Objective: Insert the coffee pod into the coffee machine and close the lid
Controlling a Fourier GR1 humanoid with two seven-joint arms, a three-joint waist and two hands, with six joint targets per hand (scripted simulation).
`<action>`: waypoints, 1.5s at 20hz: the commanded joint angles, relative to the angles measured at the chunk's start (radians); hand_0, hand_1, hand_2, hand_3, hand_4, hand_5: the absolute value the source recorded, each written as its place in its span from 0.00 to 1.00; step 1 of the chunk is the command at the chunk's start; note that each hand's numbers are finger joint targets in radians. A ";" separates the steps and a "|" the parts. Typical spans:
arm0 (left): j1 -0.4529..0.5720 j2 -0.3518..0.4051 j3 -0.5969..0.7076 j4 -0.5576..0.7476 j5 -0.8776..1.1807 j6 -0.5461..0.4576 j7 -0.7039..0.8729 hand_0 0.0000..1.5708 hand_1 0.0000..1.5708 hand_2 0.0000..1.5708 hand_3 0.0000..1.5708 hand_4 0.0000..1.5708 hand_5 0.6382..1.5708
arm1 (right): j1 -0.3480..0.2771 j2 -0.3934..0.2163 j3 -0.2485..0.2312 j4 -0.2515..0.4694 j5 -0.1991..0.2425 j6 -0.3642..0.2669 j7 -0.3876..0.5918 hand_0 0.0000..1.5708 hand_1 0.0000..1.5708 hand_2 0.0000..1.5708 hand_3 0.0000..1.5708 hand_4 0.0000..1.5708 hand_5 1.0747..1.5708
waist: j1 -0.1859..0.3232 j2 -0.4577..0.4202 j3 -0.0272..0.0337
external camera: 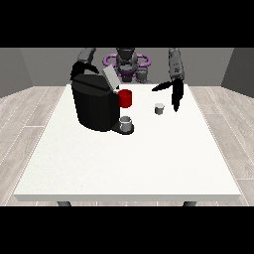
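A black coffee machine [93,106] stands on the white table [129,158] at the left, its grey lid [110,78] tilted up and open. A small grey coffee pod [159,108] sits on the table to the right of the machine. The hand at the view's right [173,92] hangs just above and right of the pod, fingers straight and spread, not touching it. The hand at the view's left [82,68] is behind the machine's top, partly hidden.
A red pod holder sits above the machine's spout. A grey cup [126,123] sits on the machine's drip tray. The table's front half holds nothing else.
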 commanded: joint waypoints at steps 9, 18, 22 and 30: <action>-0.079 0.001 -0.042 0.188 -0.123 0.019 0.000 0.44 0.44 0.50 0.27 0.00 1.00 | -0.042 0.008 0.029 0.099 0.055 -0.048 0.050 0.00 0.00 0.00 0.00 0.27 1.00 | 0.014 -0.018 0.0000; -0.100 -0.003 -0.107 0.269 -0.272 0.139 -0.054 0.34 0.34 0.44 0.28 0.00 1.00 | -0.075 0.007 0.011 0.104 0.037 -0.041 0.033 0.00 0.00 0.00 0.00 0.28 1.00 | -0.025 0.025 0.0000; -0.135 0.017 -0.102 0.315 -0.318 0.200 -0.090 0.43 0.43 0.52 0.35 0.00 1.00 | -0.111 0.011 0.039 0.062 0.063 -0.066 0.102 0.00 0.00 0.00 0.00 0.30 1.00 | -0.032 0.029 -0.0003; -0.148 0.012 -0.102 0.348 -0.372 0.272 -0.142 0.53 0.53 0.62 0.48 0.24 1.00 | -0.121 -0.014 -0.036 0.143 0.011 -0.042 0.040 0.00 0.00 0.00 0.00 0.33 1.00 | 0.000 0.035 0.0001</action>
